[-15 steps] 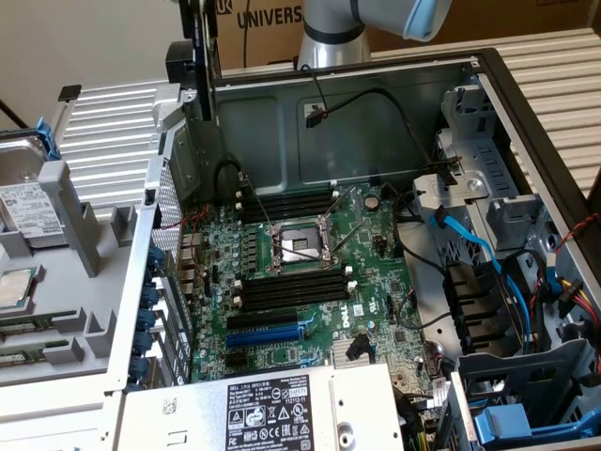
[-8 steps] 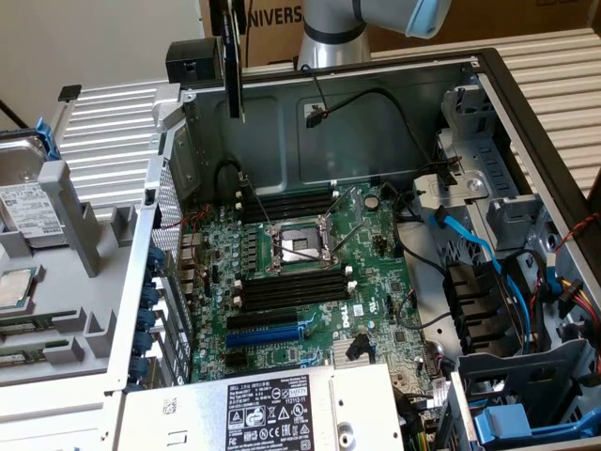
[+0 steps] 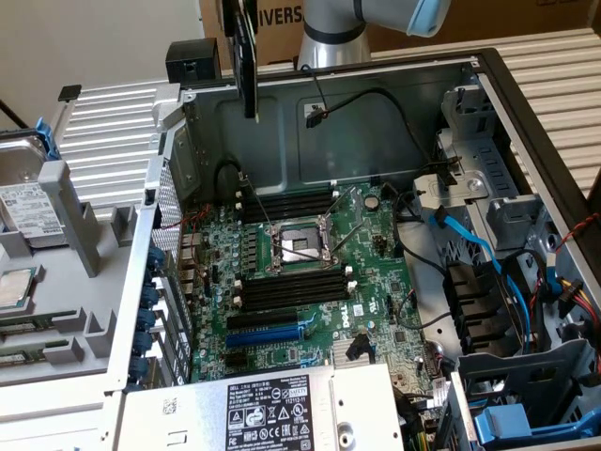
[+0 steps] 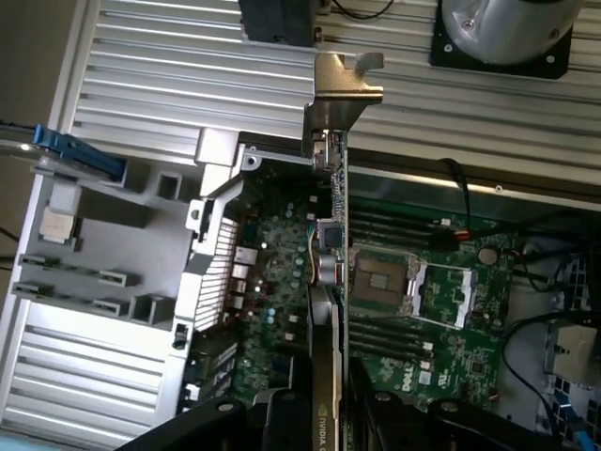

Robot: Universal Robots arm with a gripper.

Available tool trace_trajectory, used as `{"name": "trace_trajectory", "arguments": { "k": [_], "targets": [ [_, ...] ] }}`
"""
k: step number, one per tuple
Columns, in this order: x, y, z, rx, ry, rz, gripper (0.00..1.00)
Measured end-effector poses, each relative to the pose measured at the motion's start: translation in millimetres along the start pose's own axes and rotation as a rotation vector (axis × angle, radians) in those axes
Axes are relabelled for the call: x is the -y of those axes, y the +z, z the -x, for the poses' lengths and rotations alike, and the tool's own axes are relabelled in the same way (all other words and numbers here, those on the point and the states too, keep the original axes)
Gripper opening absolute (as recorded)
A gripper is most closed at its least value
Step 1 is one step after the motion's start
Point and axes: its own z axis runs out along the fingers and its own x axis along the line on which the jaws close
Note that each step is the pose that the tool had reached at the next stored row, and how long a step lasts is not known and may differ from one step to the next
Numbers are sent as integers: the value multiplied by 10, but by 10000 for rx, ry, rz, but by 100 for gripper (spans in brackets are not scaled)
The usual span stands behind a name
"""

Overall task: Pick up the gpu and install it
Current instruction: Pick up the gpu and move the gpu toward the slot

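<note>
While our gripper (image 4: 329, 418) pinched the gpu (image 4: 331, 235) tight, the card hung on its edge high over the board (image 3: 376, 282), not touching it. We think picking up was done. Putting it in called for lining it up over the blue slot (image 3: 266, 334).

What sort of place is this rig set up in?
Likely a PC-assembly test bench: open computer case with bare motherboard, loose hard drive on a grey fixture, cardboard boxes behind.
</note>
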Motion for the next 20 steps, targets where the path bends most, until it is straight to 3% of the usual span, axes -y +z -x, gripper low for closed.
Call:
{"name": "trace_trajectory", "arguments": {
  "k": [9,20],
  "targets": [
    [32,-5,186,-60,-590,-55,26],
    [36,28,192,-249,-2536,-237,26]
  ]
}}
